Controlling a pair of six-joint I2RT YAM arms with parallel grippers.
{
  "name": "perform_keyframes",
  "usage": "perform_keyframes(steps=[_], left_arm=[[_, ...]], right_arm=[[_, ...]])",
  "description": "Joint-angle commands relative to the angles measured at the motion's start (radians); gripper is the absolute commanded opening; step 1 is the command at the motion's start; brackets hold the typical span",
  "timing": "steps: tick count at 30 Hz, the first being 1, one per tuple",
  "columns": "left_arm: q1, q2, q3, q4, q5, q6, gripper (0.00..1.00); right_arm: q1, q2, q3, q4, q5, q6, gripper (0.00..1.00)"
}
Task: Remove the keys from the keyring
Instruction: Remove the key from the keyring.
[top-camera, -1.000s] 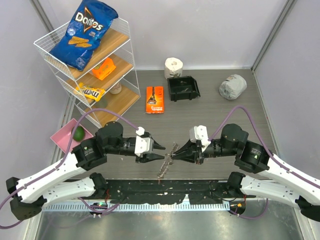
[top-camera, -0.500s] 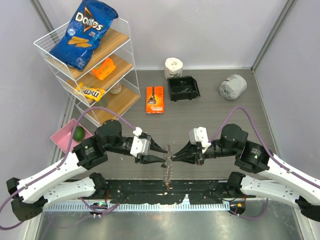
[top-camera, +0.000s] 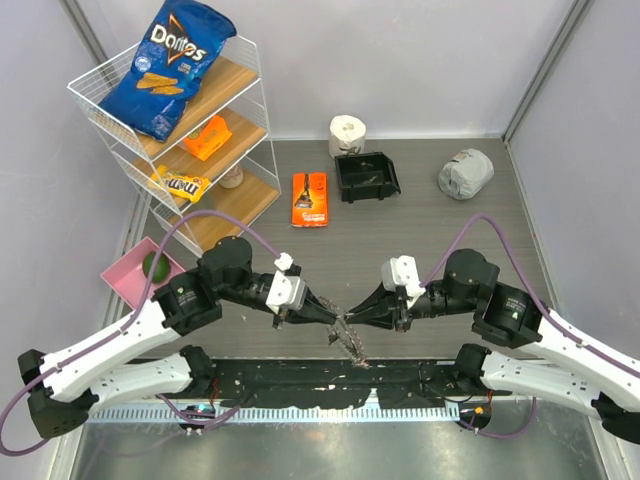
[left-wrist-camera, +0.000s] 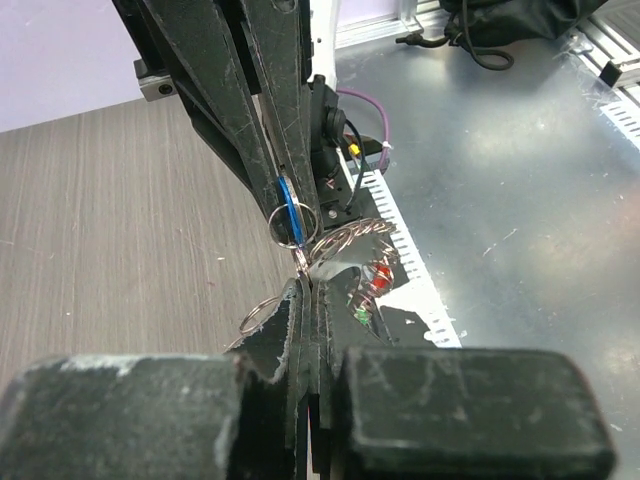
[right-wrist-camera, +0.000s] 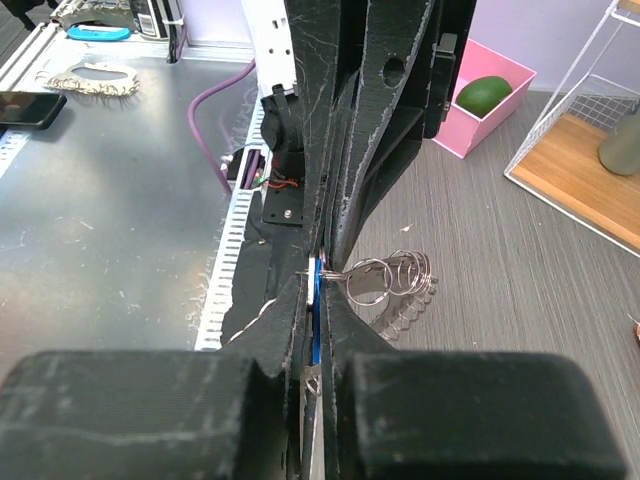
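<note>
Grey wood-grain table sits between seemingly lilac walls.

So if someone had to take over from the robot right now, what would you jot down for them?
The left gripper is shut on the keyring, which dangles below the spot where the two arms meet.
The right gripper is shut on the blue key, tip to tip with the left one.
Done: both grips are set, but no key can be seen off the ring.
Left: work the blue key free, then any others hidden in the bunch.
</note>
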Motion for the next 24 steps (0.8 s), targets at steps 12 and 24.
perform_keyframes(steps=[12,24], left_arm=[[0.004,-0.014,0.049,-0.028,0.044,-0.006,0.0],[0.004,0.026,0.061,-0.028,0.015,-0.061,0.0]], right_arm=[[0.006,-0.072,0.0,-0.037,0.071,-0.038,0.05],[0.006,-0.057,0.017,-0.043,0.058,-0.044,0.05]])
